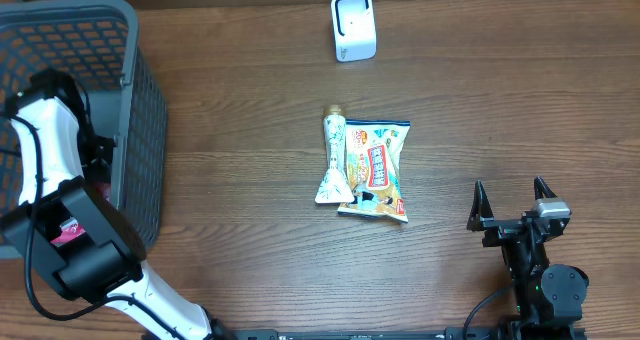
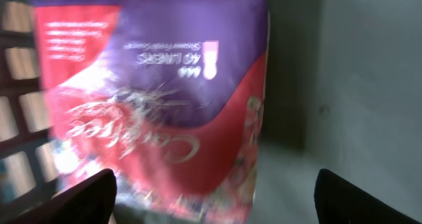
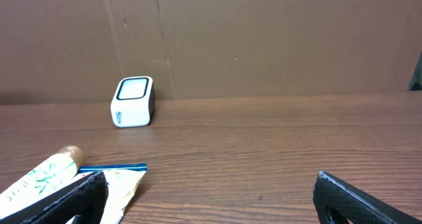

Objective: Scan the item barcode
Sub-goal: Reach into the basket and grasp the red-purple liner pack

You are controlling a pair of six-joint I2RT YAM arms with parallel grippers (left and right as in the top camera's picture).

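Observation:
A red and purple packet (image 2: 151, 99) of liners fills the left wrist view, blurred, lying inside the grey basket (image 1: 145, 120). My left gripper (image 2: 214, 194) hovers open just above it, its fingers wide apart on either side of the packet's near edge and holding nothing. From overhead, only a sliver of the red packet (image 1: 66, 235) shows under the left arm (image 1: 48, 145). The white barcode scanner (image 1: 353, 26) stands at the table's far middle. My right gripper (image 1: 509, 195) rests open and empty at the near right, facing the scanner (image 3: 132, 101).
A cream tube (image 1: 334, 155) and a snack bag (image 1: 377, 170) lie side by side in the middle of the wooden table. Both also show at the lower left of the right wrist view: the tube (image 3: 39, 178) and the bag (image 3: 122, 181). A brown cardboard wall (image 3: 264, 39) backs the table.

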